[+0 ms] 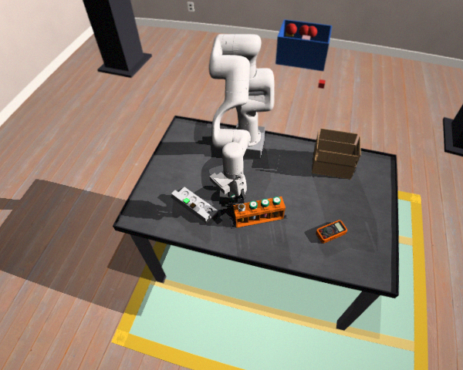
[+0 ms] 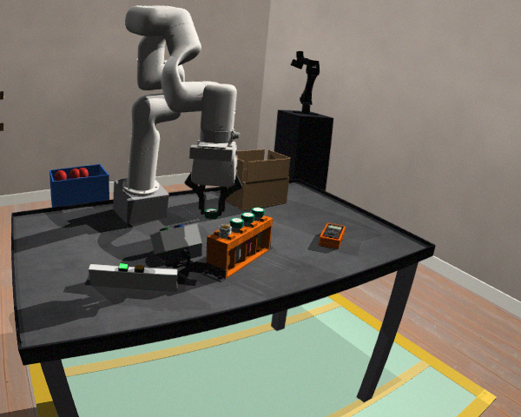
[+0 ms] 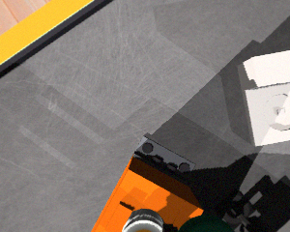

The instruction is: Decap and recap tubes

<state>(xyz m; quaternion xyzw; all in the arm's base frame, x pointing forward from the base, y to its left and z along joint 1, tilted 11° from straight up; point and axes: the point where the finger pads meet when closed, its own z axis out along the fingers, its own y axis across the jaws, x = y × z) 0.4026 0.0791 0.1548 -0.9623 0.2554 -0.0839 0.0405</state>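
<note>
My gripper (image 1: 232, 194) (image 2: 212, 209) is shut on a green cap (image 1: 232, 196) (image 2: 212, 212) (image 3: 205, 225) and holds it just above and behind the orange decapping station (image 1: 259, 217) (image 2: 234, 253) (image 3: 150, 193). The end tube nearest the cap tray (image 1: 241, 206) (image 2: 225, 231) (image 3: 144, 222) stands open. The other three tubes carry green caps (image 1: 265, 202) (image 2: 247, 216). The white cap tray (image 1: 200, 209) (image 2: 133, 278) (image 3: 275, 106) lies beside the station with its green lamp (image 1: 186, 200) (image 2: 122, 267) lit. All the nests that show are empty. The grey key housing (image 2: 175, 240) sits behind the tray.
A cardboard box (image 1: 336, 153) (image 2: 263, 179) stands at the table's back. An orange multimeter (image 1: 332, 230) (image 2: 332, 234) lies on the far side of the station from the tray. A blue bin with red balls (image 1: 302, 43) (image 2: 79, 183) is on the floor beyond the table.
</note>
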